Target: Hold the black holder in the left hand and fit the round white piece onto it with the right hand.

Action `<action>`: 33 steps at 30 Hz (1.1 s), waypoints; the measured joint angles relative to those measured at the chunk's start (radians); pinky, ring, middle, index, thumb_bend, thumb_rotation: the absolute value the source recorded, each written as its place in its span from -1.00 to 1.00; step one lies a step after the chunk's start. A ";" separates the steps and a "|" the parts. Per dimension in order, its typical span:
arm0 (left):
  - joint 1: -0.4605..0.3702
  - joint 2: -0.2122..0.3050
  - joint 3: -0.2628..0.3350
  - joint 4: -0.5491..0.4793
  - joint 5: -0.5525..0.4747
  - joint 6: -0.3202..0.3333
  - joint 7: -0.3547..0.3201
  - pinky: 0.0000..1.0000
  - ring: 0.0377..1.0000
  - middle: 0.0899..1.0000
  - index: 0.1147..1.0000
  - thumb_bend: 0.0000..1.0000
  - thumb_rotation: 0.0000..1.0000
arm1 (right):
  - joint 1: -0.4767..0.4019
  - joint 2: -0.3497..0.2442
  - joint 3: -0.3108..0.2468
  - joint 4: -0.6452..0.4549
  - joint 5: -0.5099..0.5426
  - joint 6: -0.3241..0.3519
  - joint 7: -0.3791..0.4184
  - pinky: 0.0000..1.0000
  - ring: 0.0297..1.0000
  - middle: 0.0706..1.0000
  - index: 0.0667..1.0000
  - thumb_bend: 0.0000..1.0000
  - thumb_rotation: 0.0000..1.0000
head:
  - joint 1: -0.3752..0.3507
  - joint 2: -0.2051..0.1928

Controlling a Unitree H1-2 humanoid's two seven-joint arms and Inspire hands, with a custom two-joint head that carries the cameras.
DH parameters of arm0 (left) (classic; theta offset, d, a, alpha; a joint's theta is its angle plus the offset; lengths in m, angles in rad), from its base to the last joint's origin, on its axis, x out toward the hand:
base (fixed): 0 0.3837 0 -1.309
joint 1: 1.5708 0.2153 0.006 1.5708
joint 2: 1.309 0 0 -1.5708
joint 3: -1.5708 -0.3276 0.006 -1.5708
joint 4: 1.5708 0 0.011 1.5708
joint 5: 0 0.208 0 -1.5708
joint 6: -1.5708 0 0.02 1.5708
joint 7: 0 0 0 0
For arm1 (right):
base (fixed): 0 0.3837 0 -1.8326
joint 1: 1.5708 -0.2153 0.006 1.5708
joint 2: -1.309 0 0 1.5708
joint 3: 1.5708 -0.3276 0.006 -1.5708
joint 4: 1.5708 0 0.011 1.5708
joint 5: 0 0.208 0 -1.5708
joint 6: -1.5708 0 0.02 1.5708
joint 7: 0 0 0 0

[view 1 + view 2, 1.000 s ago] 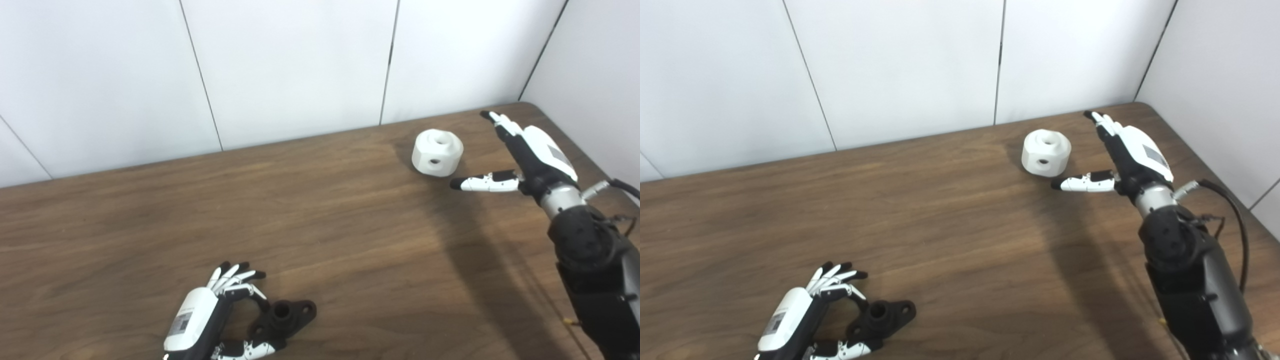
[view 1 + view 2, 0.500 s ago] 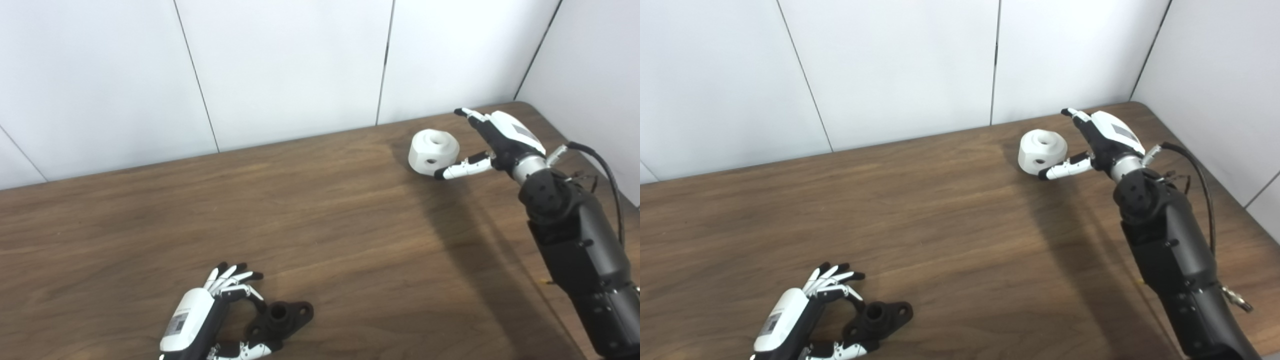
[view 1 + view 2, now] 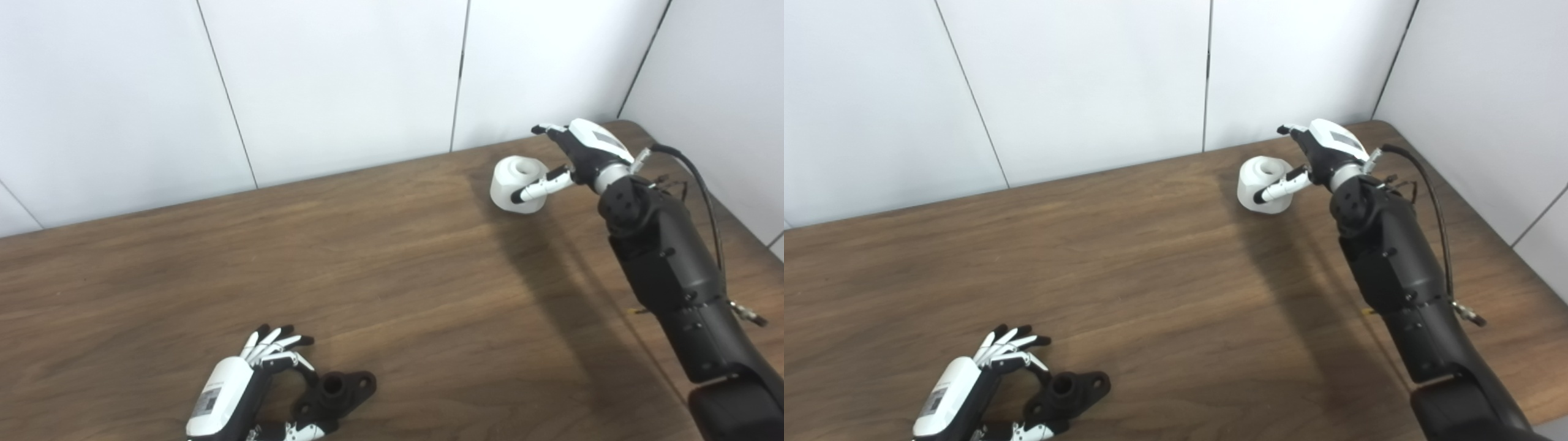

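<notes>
Pick-up step: right hand [image 3: 582,153] spread open against round white piece [image 3: 517,184], left hand [image 3: 245,392] loosely open around black holder [image 3: 334,395]; both must close next.

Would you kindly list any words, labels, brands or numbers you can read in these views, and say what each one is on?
No text can be read.
Left hand: a small dark label on its white back, too small and blurred to read.
Right hand: a grey patch on its white back, no characters legible.
Black holder, round white piece, table and wall panels: no markings visible.
</notes>
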 measured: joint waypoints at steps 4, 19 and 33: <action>0.000 0.000 0.000 -0.001 0.001 0.001 -0.003 1.00 0.83 0.60 -0.16 0.04 -0.91 | -0.011 0.015 0.001 0.031 -0.008 0.000 -0.001 0.91 1.00 0.85 0.67 0.66 -0.36 | -0.005 -0.003; 0.001 0.001 0.007 -0.019 0.004 0.017 -0.025 1.00 0.82 0.60 -0.16 0.04 -0.91 | -0.011 0.025 0.023 0.067 -0.029 0.000 0.000 0.81 0.97 0.73 0.46 0.62 -0.42 | -0.011 -0.002; 0.002 0.001 0.008 -0.027 0.006 0.029 -0.030 1.00 0.83 0.60 -0.16 0.04 -0.91 | -0.018 0.017 0.031 0.066 -0.023 0.000 0.000 0.77 0.95 0.68 0.43 0.55 -0.47 | -0.006 0.003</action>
